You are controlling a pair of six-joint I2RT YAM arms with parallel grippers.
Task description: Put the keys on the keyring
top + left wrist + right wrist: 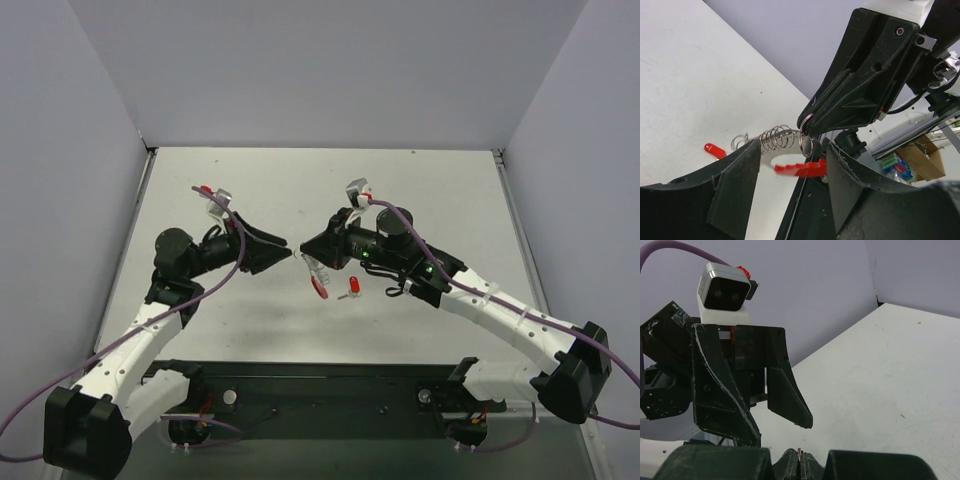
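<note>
Two grippers meet tip to tip in the top view: the right gripper (306, 250) is pinched on the keyring (317, 282), which hangs beneath it. The key (351, 288) lies flat on the matte table (300, 190) just right of the keyring, nearer the right arm. Left wrist view: the left gripper (792, 150) stands apart, with silvery coiled chain and a glossy curved red band showing between its fingers. Right wrist view: the right fingers are together on thin metal.

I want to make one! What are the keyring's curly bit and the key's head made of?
The keyring coil looks like bare metal wire: silvery, with bright glints. The key head is probably smooth red plastic: even colour, but tiny here.
</note>
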